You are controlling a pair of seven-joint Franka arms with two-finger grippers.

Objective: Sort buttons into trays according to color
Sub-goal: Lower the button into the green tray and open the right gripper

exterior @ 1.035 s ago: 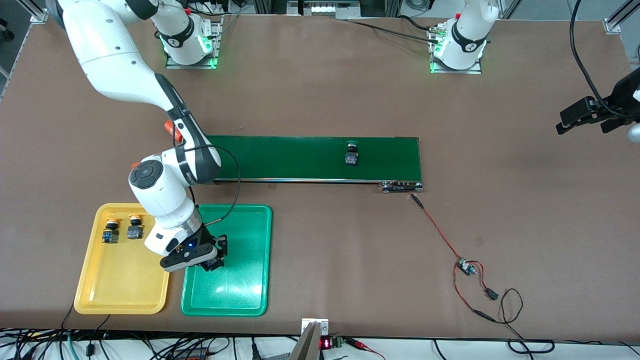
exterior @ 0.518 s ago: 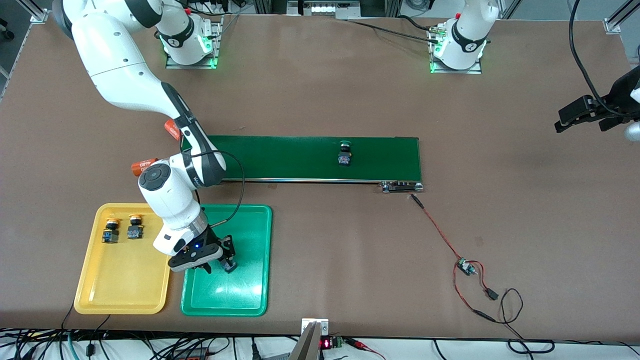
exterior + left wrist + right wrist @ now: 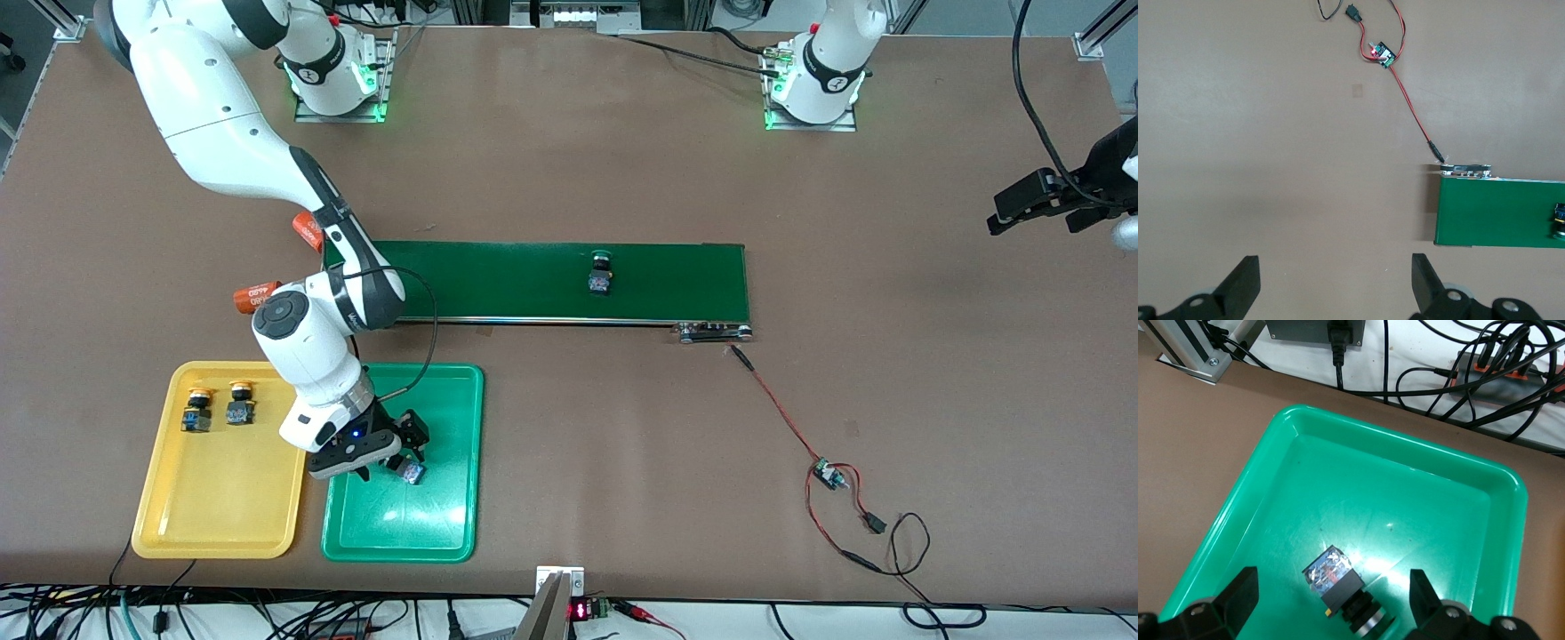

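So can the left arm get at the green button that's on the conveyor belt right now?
Probably yes: the green button sits alone on the conveyor belt, nothing over it, and the left gripper is open and empty.

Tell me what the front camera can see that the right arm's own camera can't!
Only the front view shows the yellow tray with two yellow buttons, the conveyor belt carrying a green button, the orange cylinders, and the waiting left gripper.

Both views show the power cables past the table's edge.

Both show the green tray with a button lying in it under the open right gripper.
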